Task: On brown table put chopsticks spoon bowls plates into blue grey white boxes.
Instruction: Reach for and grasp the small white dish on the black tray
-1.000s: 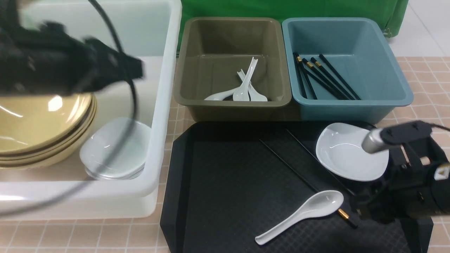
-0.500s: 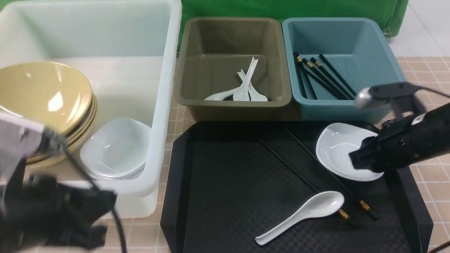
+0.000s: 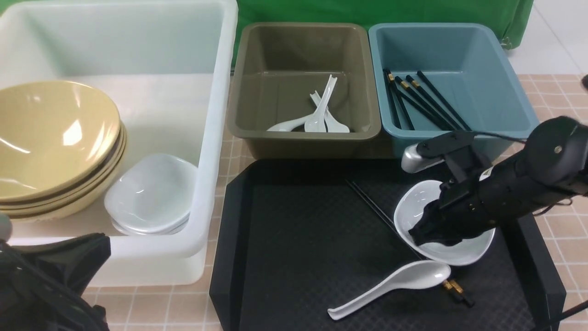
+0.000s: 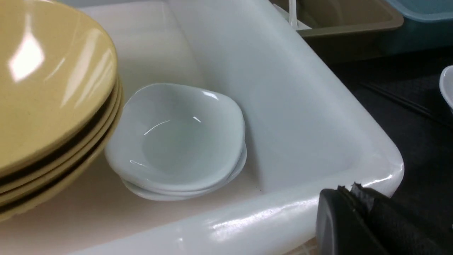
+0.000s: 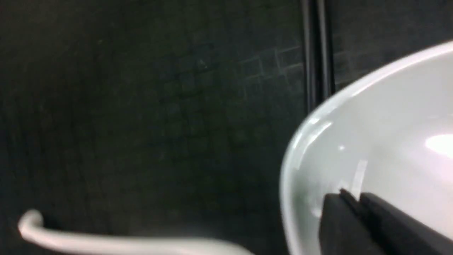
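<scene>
On the black tray (image 3: 298, 239) a white plate (image 3: 415, 202) sits tilted beside two black chopsticks (image 3: 372, 207) and a white spoon (image 3: 395, 280). My right gripper (image 3: 415, 236) reaches into that plate. In the right wrist view its tips (image 5: 354, 196) stand nearly together against the plate's inner wall (image 5: 389, 159). Whether they pinch it does not show. The white box (image 3: 216, 138) holds stacked yellow bowls (image 3: 55, 138) and white plates (image 3: 151, 195). My left gripper (image 4: 348, 187) is shut and empty by the box's front corner.
The grey box (image 3: 257, 92) holds several white spoons (image 3: 317, 119). The blue box (image 3: 514, 92) holds several black chopsticks (image 3: 422, 101). Both stand behind the tray on the brown table (image 3: 560, 101). A green cloth hangs at the back.
My right gripper came leftward and down into the plate while its jaws narrowed. The plate slid toward the front left and nudged the chopsticks and spoon. My left arm drew back from over the white box.
</scene>
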Robot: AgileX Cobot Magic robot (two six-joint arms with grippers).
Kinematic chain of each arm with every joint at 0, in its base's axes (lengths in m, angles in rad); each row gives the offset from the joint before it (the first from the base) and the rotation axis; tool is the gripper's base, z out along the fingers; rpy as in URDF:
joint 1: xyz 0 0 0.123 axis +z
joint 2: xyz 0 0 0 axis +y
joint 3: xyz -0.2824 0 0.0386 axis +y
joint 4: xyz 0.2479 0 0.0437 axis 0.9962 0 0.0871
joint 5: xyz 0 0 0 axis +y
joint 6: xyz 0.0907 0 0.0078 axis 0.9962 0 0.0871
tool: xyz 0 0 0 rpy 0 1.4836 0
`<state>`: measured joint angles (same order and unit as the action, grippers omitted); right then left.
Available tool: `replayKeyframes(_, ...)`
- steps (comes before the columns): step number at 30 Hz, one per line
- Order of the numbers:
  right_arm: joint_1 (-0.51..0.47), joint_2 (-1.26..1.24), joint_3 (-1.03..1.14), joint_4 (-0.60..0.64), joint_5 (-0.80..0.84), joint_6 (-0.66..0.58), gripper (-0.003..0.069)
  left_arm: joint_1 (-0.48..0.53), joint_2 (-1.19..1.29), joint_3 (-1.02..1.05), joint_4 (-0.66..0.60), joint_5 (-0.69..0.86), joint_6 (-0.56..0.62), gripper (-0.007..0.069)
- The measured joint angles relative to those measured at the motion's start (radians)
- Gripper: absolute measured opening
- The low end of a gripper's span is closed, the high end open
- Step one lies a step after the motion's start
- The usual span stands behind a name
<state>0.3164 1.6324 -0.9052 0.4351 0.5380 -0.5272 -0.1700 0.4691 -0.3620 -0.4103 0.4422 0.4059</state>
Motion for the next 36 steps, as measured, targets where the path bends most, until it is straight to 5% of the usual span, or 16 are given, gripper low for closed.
replayKeyframes(10, -0.18, -0.029, -0.015, -0.199, -0.085, 0.061, 0.0413, 0.0, -0.001, 0.0, 0.0, -0.048, 0.0, 0.0006)
replayKeyframes(17, -0.193, 0.071, -0.016, -0.18, -0.09, 0.094, 0.0467, 0.0, -0.001, 0.0, 0.0, -0.051, -0.002, 0.0006)
replayKeyframes(21, -0.185, 0.105, -0.018, -0.164, -0.08, 0.102, 0.0447, 0.0, -0.001, 0.0, 0.0, -0.057, -0.002, 0.0006)
replayKeyframes(27, -0.183, 0.084, -0.027, -0.14, -0.06, 0.106, 0.026, 0.0, -0.026, 0.0, 0.046, -0.092, -0.003, 0.0006)
replayKeyframes(36, -0.183, -0.081, -0.026, -0.11, 0.002, 0.105, 0.0085, 0.0, -0.168, 0.0, 0.087, -0.096, -0.015, 0.0006)
